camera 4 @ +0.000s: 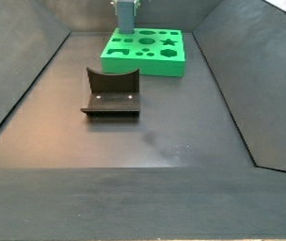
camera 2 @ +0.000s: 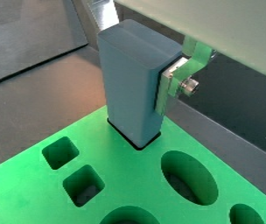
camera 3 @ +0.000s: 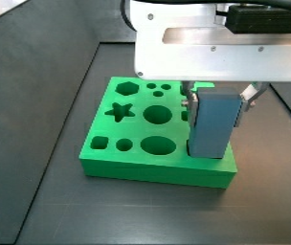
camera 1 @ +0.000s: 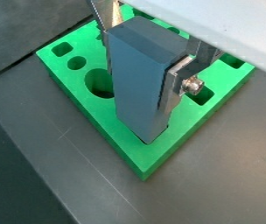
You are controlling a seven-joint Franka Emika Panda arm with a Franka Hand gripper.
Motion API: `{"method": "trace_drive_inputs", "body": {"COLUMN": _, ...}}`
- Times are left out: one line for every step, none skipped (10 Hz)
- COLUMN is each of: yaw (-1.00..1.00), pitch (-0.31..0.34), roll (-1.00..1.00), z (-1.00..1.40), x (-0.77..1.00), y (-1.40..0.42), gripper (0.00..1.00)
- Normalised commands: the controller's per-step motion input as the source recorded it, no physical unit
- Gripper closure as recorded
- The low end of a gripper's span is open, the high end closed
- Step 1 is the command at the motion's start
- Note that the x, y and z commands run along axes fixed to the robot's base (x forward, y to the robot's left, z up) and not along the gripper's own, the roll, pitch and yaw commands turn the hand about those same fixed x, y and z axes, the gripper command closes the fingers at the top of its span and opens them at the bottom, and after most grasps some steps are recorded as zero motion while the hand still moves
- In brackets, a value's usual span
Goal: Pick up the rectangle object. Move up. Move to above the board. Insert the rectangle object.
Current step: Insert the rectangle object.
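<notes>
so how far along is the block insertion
Pickup, lift and travel look done: the blue-grey block stands upright with its foot in a corner slot of the green board. In hand: the gripper, above the board, is shut on the block. Left: pushing it deeper if the slot allows, then letting go.

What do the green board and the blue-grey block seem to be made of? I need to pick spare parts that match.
The board looks like moulded or printed plastic: uniform bright green, matte, with soft-edged cut-outs. The rectangle object, standing in a slot at the board's corner, also looks like plastic: even blue-grey, flat faces, dull sheen. The pincer grips its upper part with silver, metal-looking fingers. Neither material is certain.
</notes>
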Motion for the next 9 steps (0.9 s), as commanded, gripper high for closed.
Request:
{"method": "trace_drive_inputs", "body": {"yaw": 0.0, "pitch": 0.0, "roll": 0.13, "z": -0.21, "x": -0.15, "y": 0.26, "gripper": 1.0}}
{"method": "trace_drive_inputs", "body": {"yaw": 0.0, "pitch": 0.001, "roll": 0.17, "z": -0.22, "x": -0.07, "y": 0.27, "gripper": 1.0}}
{"method": "trace_drive_inputs", "body": {"yaw": 0.0, "pitch": -0.014, "roll": 0.11, "z": -0.47, "x": -0.14, "y": 0.05, "gripper": 1.0}}
{"method": "trace_drive_inputs", "body": {"yaw": 0.0, "pitch": -0.074, "roll": 0.19, "z": -0.94, "x": -0.1, "y": 0.0, "gripper": 1.0}}
{"method": "trace_drive_inputs", "body": {"yaw": 0.0, "pitch": -0.049, "roll": 0.17, "z": -1.0, "x": -0.02, "y": 0.0, "gripper": 1.0}}
{"method": "trace_drive_inputs", "body": {"yaw": 0.0, "pitch": -0.036, "roll": 0.13, "z": -1.0, "x": 0.0, "y": 0.0, "gripper": 1.0}}
{"method": "trace_drive_inputs", "body": {"yaw": 0.0, "pitch": -0.064, "roll": 0.06, "z": -1.0, "x": 0.0, "y": -0.08, "gripper": 1.0}}
{"method": "trace_drive_inputs", "body": {"yaw": 0.0, "pitch": 0.0, "roll": -0.01, "z": 0.01, "x": 0.05, "y": 0.0, "gripper": 1.0}}
{"method": "trace_drive_inputs", "body": {"yaw": 0.0, "pitch": 0.0, "roll": 0.0, "z": 0.0, "x": 0.0, "y": 0.0, "gripper": 1.0}}
